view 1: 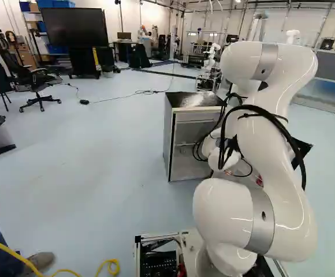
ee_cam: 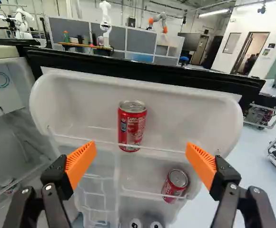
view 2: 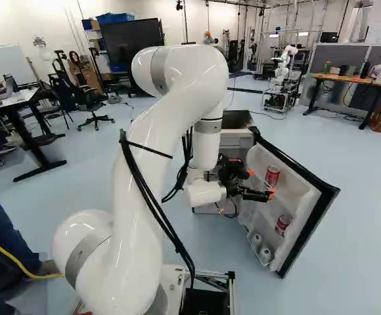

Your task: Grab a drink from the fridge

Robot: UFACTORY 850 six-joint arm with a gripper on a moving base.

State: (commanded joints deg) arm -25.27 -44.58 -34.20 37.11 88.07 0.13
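Two orange pads (ee_cam: pixel 81 161) face each other across a wide gap: the gripper (ee_cam: pixel 140 144) is spread and pinching nothing. From where I stand, the arm (view 2: pixel 189 85) has reached in beside the open door (view 2: pixel 309 231) of the fridge (view 1: pixel 169 141), presumably because the drinks are in the door's shelves, easy to get at from here.

The likeliest pick is the upper red can (ee_cam: pixel 131 126), upright about midway along the top shelf (ee_cam: pixel 81 107), well in from both end corners and behind the clear front edge. It's ahead of the gripper, between the lines of the fingers — which, I'd say, is why they're held so wide, to pass either side of it.

The lower red can (ee_cam: pixel 175 185) is on the shelf beneath, closer to the door's free edge than to the fridge. Two pale cans (view 2: pixel 261 247) are lower still.

Next should come a straight push forward, then a squeeze. That front edge worries me — come in too low and a finger could catch it; lift before clearing it and the can might tip.
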